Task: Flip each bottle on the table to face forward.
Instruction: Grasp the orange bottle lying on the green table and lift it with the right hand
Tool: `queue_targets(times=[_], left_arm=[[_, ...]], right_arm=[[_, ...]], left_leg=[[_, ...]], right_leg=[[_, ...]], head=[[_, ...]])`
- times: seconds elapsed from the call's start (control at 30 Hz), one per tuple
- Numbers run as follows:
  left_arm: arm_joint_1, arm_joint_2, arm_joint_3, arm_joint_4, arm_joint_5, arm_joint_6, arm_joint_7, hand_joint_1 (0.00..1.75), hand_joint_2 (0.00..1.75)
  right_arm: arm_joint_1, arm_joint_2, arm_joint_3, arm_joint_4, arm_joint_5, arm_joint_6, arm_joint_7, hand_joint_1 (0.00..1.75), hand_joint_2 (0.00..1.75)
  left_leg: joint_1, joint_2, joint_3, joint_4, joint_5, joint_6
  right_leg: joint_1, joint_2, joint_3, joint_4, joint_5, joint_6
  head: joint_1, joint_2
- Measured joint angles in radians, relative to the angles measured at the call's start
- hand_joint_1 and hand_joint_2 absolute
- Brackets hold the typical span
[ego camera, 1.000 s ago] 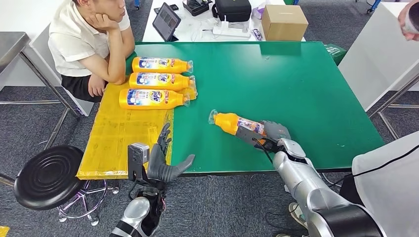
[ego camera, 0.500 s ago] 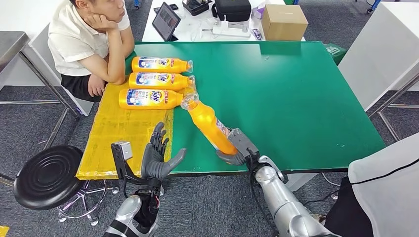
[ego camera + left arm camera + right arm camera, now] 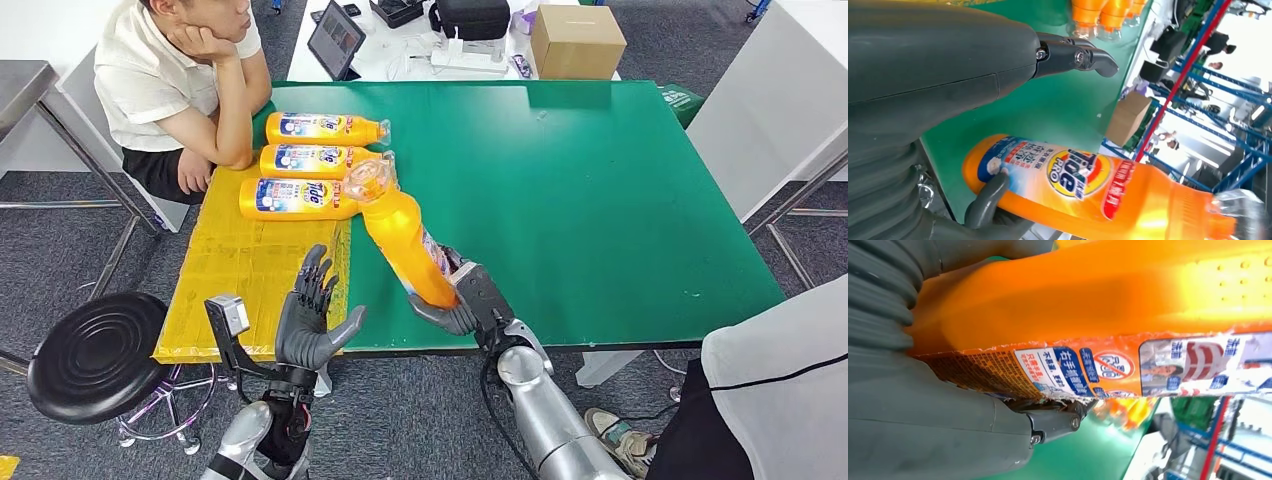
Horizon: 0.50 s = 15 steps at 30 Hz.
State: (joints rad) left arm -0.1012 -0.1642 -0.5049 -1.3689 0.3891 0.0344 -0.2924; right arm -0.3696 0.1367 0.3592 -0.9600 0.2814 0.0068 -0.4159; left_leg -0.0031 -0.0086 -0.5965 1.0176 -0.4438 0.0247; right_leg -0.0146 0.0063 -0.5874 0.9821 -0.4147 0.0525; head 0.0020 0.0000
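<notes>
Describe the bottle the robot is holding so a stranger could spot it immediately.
Above the green table, near its front edge, the right hand grips an orange detergent bottle by its base. Unlike the three bottles lying flat beside the seated person, it is raised, its clear cap tilted toward them.

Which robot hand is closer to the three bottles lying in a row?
Left. The left hand hovers open just below the row, over the yellow mat. The right hand sits farther off, holding the fourth bottle.

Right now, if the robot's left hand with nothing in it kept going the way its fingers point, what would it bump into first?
Probably nothing on the table: the left hand points up over the yellow sheet and would pass above the lying bottles, though depth is hard to judge.
</notes>
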Motion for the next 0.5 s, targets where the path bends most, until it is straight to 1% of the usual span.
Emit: queue_targets(times=[0.17, 0.37, 0.5], left_arm=[[-0.005, 0.006, -0.006, -0.001, -0.034, -0.045, -0.019, 0.00, 1.75], [-0.010, 0.006, -0.006, -0.007, -0.014, -0.102, -0.030, 0.00, 1.75], [-0.011, 0.006, -0.007, -0.014, -0.005, -0.132, -0.041, 0.00, 1.75]], right_arm=[[0.000, 0.007, 0.065, -0.013, -0.009, 0.035, -0.026, 1.75, 1.75], [0.000, 0.025, 0.152, -0.013, -0.005, 0.038, -0.076, 1.75, 1.75], [-0.002, 0.026, 0.194, -0.013, 0.014, 0.034, -0.087, 1.75, 1.75]], left_leg=[[0.000, 0.000, 0.000, 0.000, 0.000, 0.000], [0.000, 0.000, -0.001, 0.000, 0.000, 0.000], [0.000, 0.000, -0.001, 0.000, 0.000, 0.000]], right_leg=[[0.000, 0.000, 0.000, 0.000, 0.000, 0.000], [0.000, 0.000, -0.001, 0.000, 0.000, 0.000], [0.000, 0.000, -0.001, 0.000, 0.000, 0.000]], head=[[0.000, 0.000], [0.000, 0.000], [0.000, 0.000]])
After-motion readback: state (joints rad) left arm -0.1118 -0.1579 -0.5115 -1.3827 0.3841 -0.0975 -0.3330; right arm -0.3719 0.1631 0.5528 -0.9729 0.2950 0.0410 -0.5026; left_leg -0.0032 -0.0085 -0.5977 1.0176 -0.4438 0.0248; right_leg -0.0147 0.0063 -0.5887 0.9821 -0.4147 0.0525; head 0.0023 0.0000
